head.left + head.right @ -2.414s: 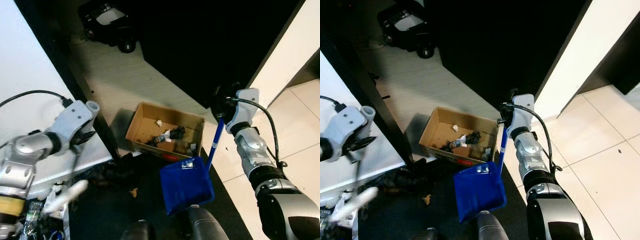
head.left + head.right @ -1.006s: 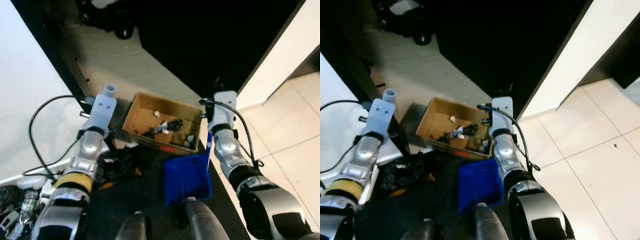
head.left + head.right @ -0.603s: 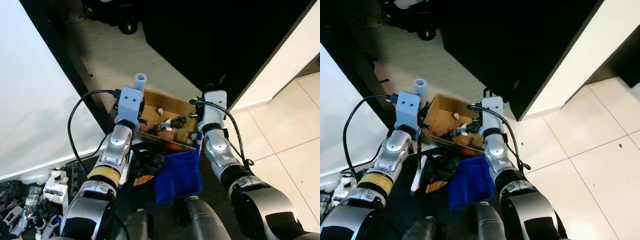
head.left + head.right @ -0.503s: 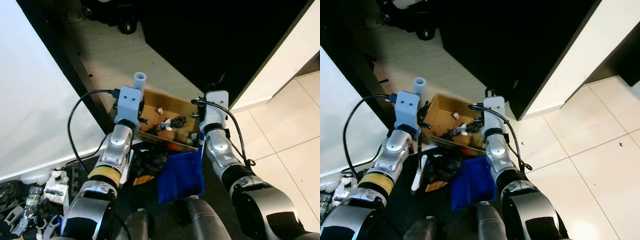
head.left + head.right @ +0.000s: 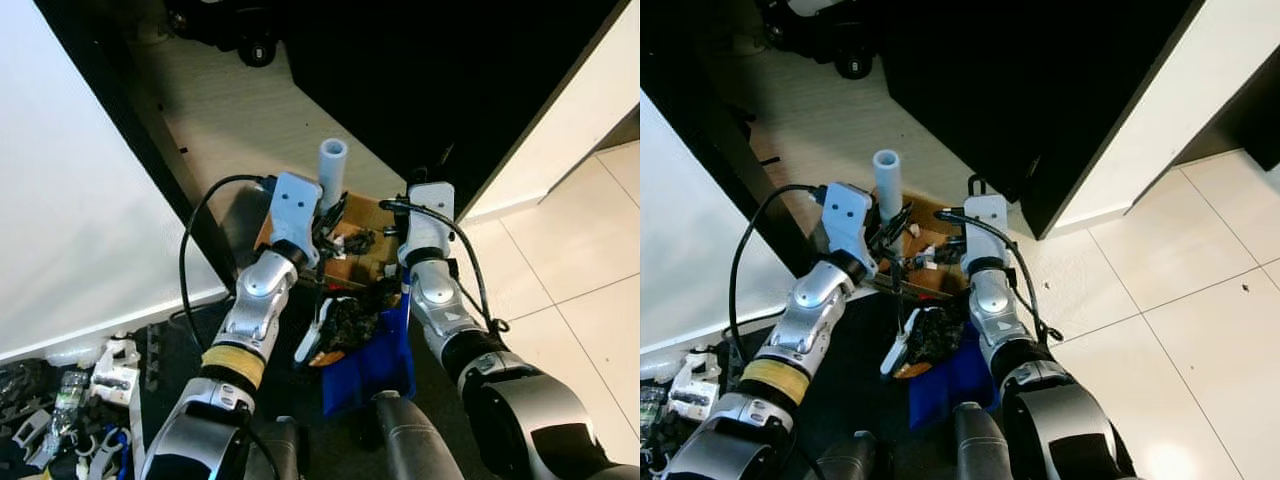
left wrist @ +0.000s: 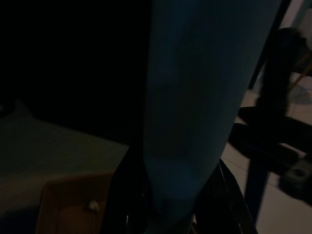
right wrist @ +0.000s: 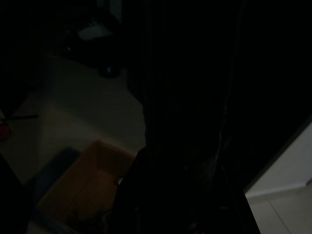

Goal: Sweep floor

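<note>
Pale flooring runs past a cardboard box [image 5: 365,240] of scraps beside a dark cabinet. Left gripper [image 5: 322,232] is clamped on the brush [image 5: 331,178], whose white head [image 5: 312,342] meets a dark rubbish pile [image 5: 352,318] on the blue dustpan [image 5: 372,362]. Right gripper [image 5: 408,262] grips the dustpan's handle [image 5: 407,290] just beside the box.

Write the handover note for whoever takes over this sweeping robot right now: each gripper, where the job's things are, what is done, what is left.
Left gripper: shut on the brush handle, brush head at the dustpan's mouth.
Right gripper: holds the blue dustpan by its handle, on the dark floor beside the cardboard box.
Done: dark debris pile is on the dustpan; box already holds rubbish.
Left: finish brushing it in, probably tip into the box.
</note>
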Available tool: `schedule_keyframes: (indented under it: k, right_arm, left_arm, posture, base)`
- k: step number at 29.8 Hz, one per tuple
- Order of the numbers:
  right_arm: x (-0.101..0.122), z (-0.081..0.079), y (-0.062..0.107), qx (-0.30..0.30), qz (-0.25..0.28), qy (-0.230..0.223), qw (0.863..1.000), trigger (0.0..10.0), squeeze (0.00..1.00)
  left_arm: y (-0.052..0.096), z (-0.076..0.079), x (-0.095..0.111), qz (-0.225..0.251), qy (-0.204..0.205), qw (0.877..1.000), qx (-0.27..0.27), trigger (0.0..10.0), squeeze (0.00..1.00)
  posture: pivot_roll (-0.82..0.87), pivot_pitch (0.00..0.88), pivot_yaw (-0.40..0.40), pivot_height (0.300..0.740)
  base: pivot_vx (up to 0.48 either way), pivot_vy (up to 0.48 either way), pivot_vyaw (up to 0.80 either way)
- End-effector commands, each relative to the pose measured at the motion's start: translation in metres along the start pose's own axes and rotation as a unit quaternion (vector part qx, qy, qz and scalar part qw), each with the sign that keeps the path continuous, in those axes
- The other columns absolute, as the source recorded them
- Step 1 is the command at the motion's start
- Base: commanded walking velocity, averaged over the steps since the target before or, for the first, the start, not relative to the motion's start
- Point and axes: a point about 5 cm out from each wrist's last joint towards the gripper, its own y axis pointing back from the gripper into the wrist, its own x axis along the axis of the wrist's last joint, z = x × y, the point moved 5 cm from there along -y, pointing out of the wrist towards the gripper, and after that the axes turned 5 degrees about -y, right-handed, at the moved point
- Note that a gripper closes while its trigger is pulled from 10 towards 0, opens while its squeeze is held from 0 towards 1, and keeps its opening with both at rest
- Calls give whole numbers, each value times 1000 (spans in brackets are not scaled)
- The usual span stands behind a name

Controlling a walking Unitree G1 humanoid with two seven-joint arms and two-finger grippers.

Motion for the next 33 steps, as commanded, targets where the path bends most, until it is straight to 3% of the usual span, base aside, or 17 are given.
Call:
schedule_keyframes:
  k: [1,2,4,5,16,18,19,24,25,33]
  right_arm:
    - [16,-6,-4,9,36,-18,999,10000,0]
    - [33,-12,-12,24,60,-33,997,10000,0]
    - [39,-13,-14,29,68,-40,996,10000,0]
    - [53,-18,-19,44,88,-53,994,10000,0]
    - [98,-21,-34,56,144,-85,984,10000,0]
    - [107,-19,-37,54,154,-89,983,10000,0]
    - [123,-13,-44,47,171,-93,980,10000,0]
    - [139,-5,-49,38,188,-97,977,10000,0]
    - [151,2,-53,29,199,-101,974,10000,0]
    - [184,29,-63,0,228,-99,969,10000,0]
  left_arm:
    - [-1,10,6,11,3,1000,-24,10000,0]
    - [5,-2,14,9,-29,999,-35,10000,0]
    - [7,-6,19,9,-35,999,-37,10000,0]
    - [12,-18,35,20,-42,998,-43,10000,0]
    - [20,-40,87,54,-79,992,-86,10000,0]
    - [18,-43,97,61,-85,991,-86,10000,0]
    - [9,-50,112,78,-98,989,-77,10000,0]
    - [-3,-54,123,91,-109,987,-71,10000,0]
    - [-11,-57,133,102,-118,985,-70,10000,0]
    - [-28,-70,166,131,-144,979,-69,10000,0]
  posture:
    - [3,209,-47,740]
    - [-2,198,-43,740]
    - [-2,198,-43,740]
    - [-4,193,-42,740]
    - [0,175,-46,740]
    - [2,168,-46,740]
    - [1,165,-47,740]
    - [-8,162,-42,740]
    - [-12,160,-39,740]
    - [-22,155,-31,740]
  base:
    - [0,0,0]
    - [0,0,0]
    - [0,0,0]
    - [0,0,0]
    - [0,0,0]
    - [0,0,0]
    - [0,0,0]
    - [0,0,0]
    - [0,0,0]
    - [0,0,0]
